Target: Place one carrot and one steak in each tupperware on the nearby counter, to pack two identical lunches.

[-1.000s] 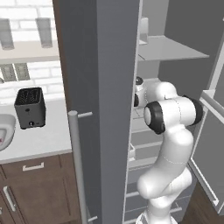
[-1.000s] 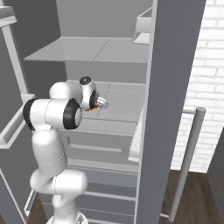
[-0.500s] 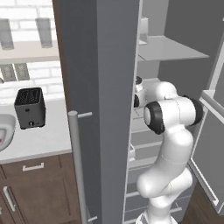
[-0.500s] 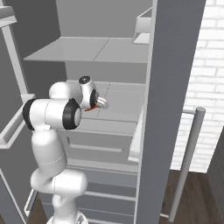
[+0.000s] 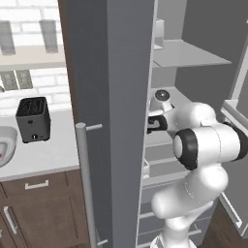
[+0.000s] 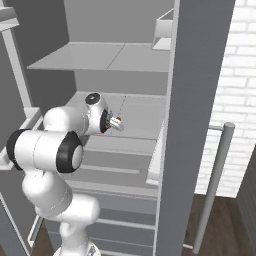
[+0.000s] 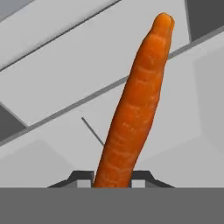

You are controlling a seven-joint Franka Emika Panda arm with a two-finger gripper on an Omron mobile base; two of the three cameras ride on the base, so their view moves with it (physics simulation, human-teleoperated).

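In the hand view a slim orange carrot stands up from between the two dark fingertips of my gripper, which is shut on its thick end. Pale grey fridge shelves lie behind it. In the right base view the gripper is inside the open fridge, just above a middle shelf. At the far left of the left base view, the lighter oval tupperware rests on the light counter with a bit of red inside it. The darker tray and the steaks are out of view.
The open fridge door with its long grey bar handle stands between the arm and the counter. A black toaster sits on the counter. Dark brown cabinets run below. Another shelf hangs above the hand.
The hand has drawn back towards the front of the fridge, with the carrot still held. The base has not moved.
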